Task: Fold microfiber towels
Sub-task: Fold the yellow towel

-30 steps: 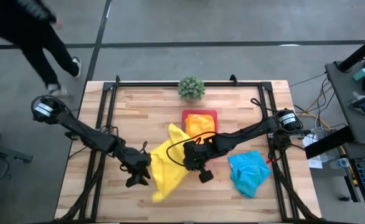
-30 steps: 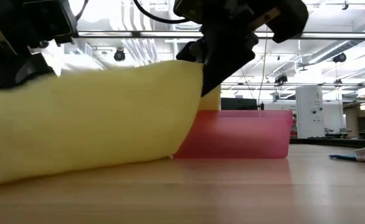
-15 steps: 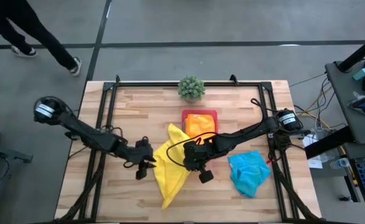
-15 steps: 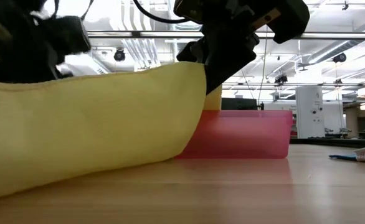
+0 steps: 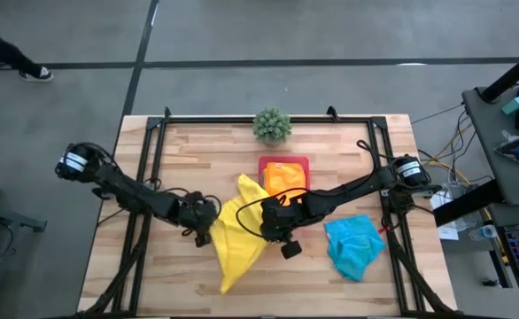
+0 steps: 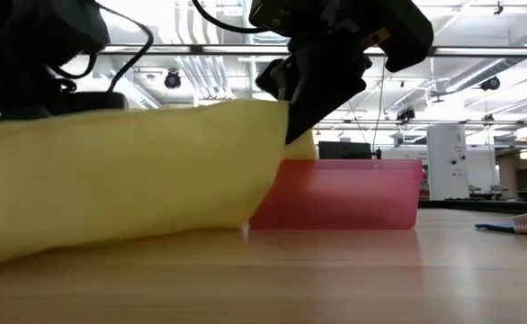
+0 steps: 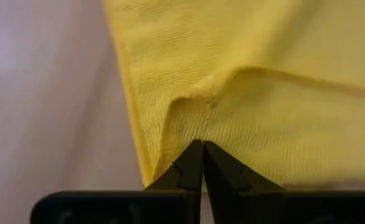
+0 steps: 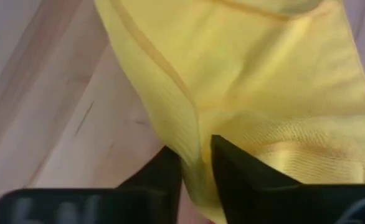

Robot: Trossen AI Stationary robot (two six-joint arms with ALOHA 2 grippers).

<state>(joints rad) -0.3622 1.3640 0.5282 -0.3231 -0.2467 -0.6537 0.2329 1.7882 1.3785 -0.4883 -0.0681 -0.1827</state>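
The left gripper (image 7: 202, 163) has snapped closed, pinching the yellow towel (image 5: 233, 239) at its nine o'clock edge. The right gripper (image 8: 197, 163), slightly parted, straddles a fold at three o'clock.

A small spiky green potted plant (image 5: 272, 125) stands at the far edge of the wooden surface (image 5: 189, 168), about midway along it. Nearer the middle lies a flat pink rectangular tray (image 5: 282, 163); from the low view its pink wall (image 6: 353, 193) rises from the boards. A black metal frame (image 5: 242, 118) runs along the far edge and down both sides. At the right stands a second desk (image 5: 507, 133) crowded with cables and gear. On the grey floor at the upper left, a person's shoe (image 5: 36, 73) shows at the edge.
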